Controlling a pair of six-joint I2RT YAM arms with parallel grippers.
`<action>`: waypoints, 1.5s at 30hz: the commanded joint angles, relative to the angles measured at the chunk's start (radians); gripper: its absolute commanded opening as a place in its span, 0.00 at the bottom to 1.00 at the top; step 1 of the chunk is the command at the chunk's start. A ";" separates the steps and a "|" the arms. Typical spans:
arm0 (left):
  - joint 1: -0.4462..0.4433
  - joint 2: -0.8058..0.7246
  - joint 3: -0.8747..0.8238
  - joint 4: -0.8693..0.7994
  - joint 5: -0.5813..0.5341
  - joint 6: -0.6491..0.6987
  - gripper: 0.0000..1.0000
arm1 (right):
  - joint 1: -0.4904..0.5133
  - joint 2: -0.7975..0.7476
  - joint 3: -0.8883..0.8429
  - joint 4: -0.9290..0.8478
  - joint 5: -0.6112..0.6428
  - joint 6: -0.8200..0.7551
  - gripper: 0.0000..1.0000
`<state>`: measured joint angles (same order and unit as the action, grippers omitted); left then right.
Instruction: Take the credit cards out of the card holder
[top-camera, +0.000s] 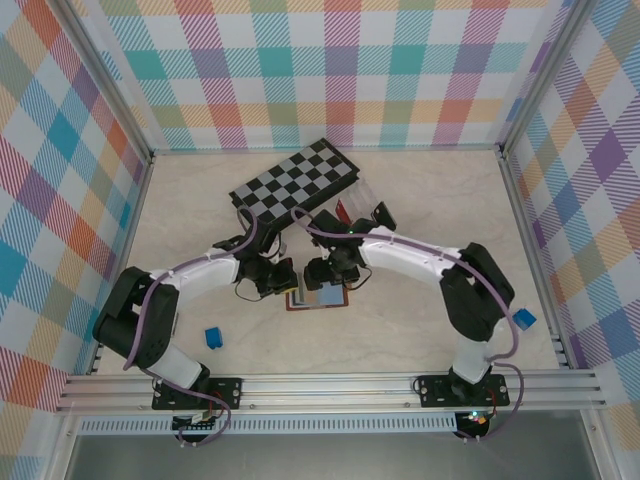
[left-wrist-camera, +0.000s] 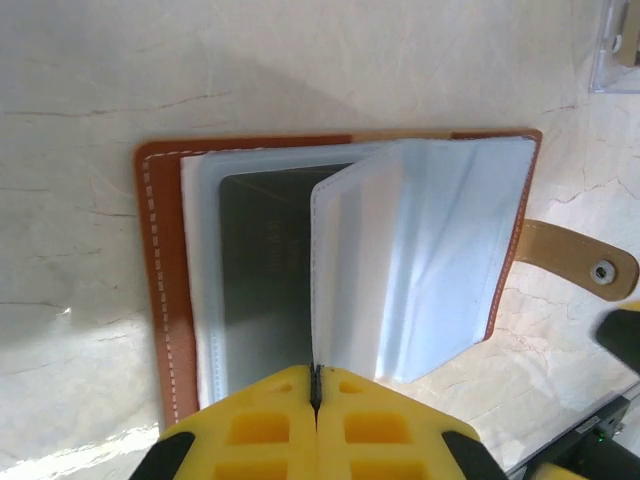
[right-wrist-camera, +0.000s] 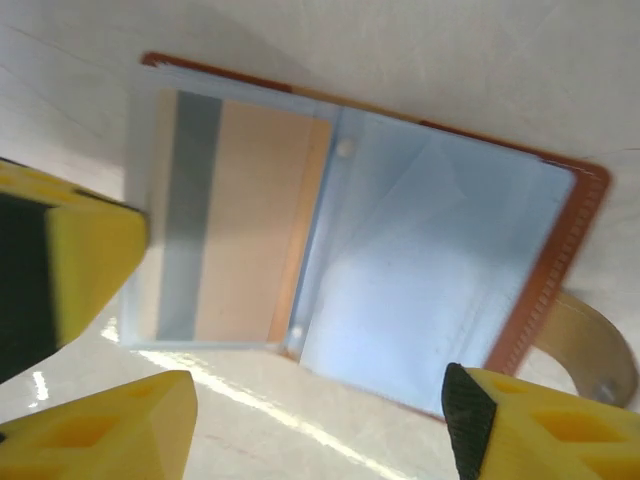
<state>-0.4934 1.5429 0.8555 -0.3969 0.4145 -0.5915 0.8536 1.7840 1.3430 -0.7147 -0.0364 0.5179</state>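
The brown leather card holder (top-camera: 318, 299) lies open on the table between my two grippers, its snap tab (left-wrist-camera: 585, 264) stretched out flat. My left gripper (left-wrist-camera: 316, 385) is shut on the edge of a pale blue sleeve page (left-wrist-camera: 420, 260), which stands lifted off the stack. Under that page a grey credit card (left-wrist-camera: 262, 280) sits in its sleeve. My right gripper (right-wrist-camera: 320, 430) hangs open above the card holder (right-wrist-camera: 440, 270), gripping nothing. A tan credit card (right-wrist-camera: 250, 230) with a grey stripe shows inside a sleeve.
A chessboard (top-camera: 295, 178) lies behind the grippers, with a clear plastic compartment box (top-camera: 365, 203) at its right end. A small blue block (top-camera: 213, 338) rests near the left arm's base. Metal frame rails border the table.
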 joint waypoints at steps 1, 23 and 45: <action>-0.008 -0.029 0.047 -0.132 -0.058 0.088 0.00 | -0.016 -0.063 -0.033 0.033 0.048 0.052 0.70; -0.038 -0.013 -0.042 0.284 0.189 -0.195 0.47 | -0.103 -0.245 -0.194 0.140 0.032 0.180 0.81; 0.069 -0.121 -0.141 0.219 0.071 -0.321 0.38 | -0.097 -0.168 -0.139 0.124 -0.040 0.166 0.60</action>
<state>-0.4450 1.4597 0.7471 -0.1112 0.5137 -0.9157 0.7471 1.5684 1.1522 -0.5873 -0.0280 0.6796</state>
